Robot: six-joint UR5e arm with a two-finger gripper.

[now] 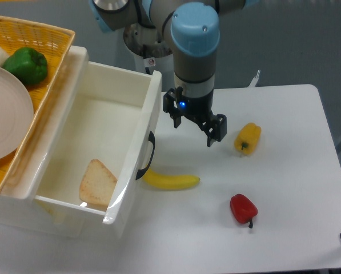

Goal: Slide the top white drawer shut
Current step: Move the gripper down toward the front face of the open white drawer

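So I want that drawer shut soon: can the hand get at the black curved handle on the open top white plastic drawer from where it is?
Probably yes. The hand hangs open just right of the black curved handle, with only bare white table between them.

Open ground before the drawer front, one fruit lying close

The top white drawer (101, 154) stands pulled out, and the tabletop (290, 114) just right of its black handle (147, 155) is bare where the pincer (194, 125) hangs above it, jaws spread with nothing between them. A banana (171, 181) lies beside the lower end of the handle, narrowing the approach there. A yellow pepper (248, 138) and a red pepper (243, 208) sit further right, apart from the front.
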